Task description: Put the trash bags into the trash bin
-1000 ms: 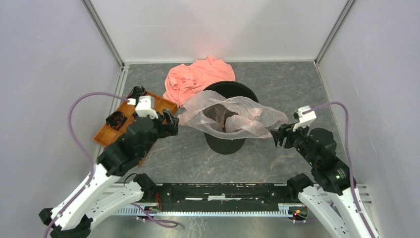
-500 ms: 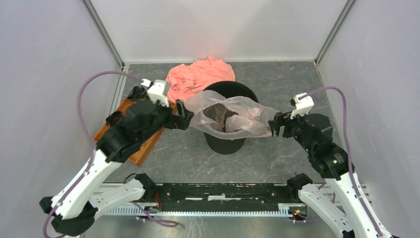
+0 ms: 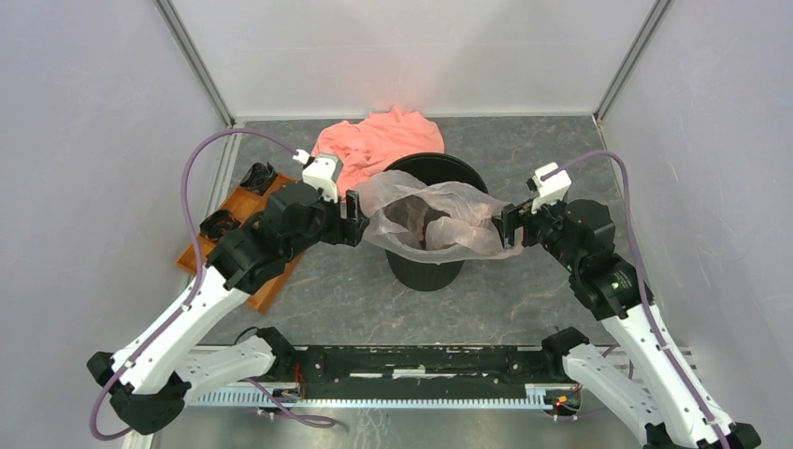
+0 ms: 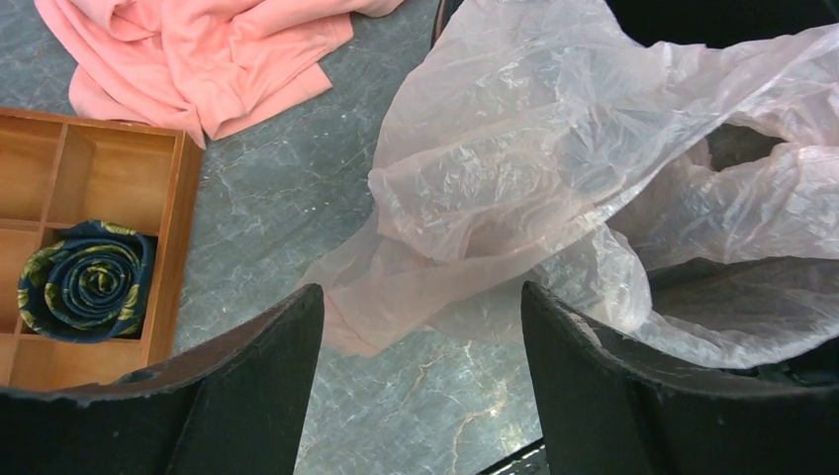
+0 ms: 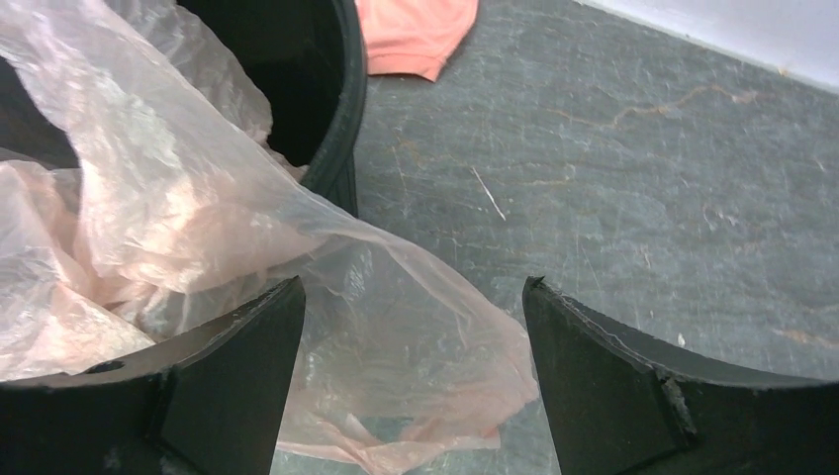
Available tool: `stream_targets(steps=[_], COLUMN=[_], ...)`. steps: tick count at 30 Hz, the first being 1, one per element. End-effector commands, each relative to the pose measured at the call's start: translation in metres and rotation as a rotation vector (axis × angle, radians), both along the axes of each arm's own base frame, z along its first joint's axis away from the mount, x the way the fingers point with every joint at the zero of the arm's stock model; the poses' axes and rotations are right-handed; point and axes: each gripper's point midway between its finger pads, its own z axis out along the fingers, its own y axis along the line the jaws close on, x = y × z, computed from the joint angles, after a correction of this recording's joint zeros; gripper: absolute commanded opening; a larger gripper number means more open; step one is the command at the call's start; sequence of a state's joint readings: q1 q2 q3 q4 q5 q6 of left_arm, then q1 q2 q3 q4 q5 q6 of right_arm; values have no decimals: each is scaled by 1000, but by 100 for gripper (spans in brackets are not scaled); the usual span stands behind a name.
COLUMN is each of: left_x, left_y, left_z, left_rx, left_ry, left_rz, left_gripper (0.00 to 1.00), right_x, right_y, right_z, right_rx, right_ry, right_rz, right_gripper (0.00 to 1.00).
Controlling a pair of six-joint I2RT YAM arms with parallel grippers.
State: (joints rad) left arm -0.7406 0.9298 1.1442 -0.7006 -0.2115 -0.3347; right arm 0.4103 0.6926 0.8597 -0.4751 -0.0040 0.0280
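The pink trash bag [image 3: 439, 217] lies draped across the mouth of the trash bin [image 3: 425, 271], its film spilling over the rim on both sides. I have the left gripper [image 3: 359, 217] at the bag's left edge and the right gripper [image 3: 510, 227] at its right edge, both spread wide and gripping nothing. The salmon cloth [image 3: 365, 150] lies behind the bin, and the wooden tray [image 4: 176, 257] sits to the left.

In the top view, the trash bag [image 3: 435, 220] is covering most of the trash bin [image 3: 425, 273] mouth, so the interior is reading only as dark patches. The left arm [image 3: 271, 238] is hiding part of the orange tray [image 3: 194, 253]. The bin rim is blocking the near edge of the salmon cloth [image 3: 365, 150]. In both wrist views, the frame edges are cutting off the bin and the cloth.
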Motion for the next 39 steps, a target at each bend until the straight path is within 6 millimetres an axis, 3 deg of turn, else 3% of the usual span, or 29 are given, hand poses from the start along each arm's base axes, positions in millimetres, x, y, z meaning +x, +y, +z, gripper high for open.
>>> stream_targets(steps=[1,5,8,13,19,24,31,39], left_x=[17,26,29,32,40,52,77,116], left_y=[0,-4,-6,-3,3,5,-8,-19], left_z=[4,6,10,22,37,48,58,37], left_rx=[67,83,84,71,75,74,103,121], left_ry=[-68,-86,-104,-151,-205,-234,-231,-120], left_rz=[0,-2,-3,11,56,113,149,176], left_gripper=[78,73,62,40,3,2,2,2], right_x=[8,11,15,20,24,31,46,61], right_y=[17,21,22,20,17,14,7,8], right_z=[32,35,33,28,33,33,23,8], right_rx=[8,7,6,1,2,-5,-28,-40], right_ry=[-134,-165,-172,-169,-185,-174,-148,-128], right_rz=[103,124,121,96,72,42,-30,-58], right_gripper=[87,85,74,50,36,25,11,5])
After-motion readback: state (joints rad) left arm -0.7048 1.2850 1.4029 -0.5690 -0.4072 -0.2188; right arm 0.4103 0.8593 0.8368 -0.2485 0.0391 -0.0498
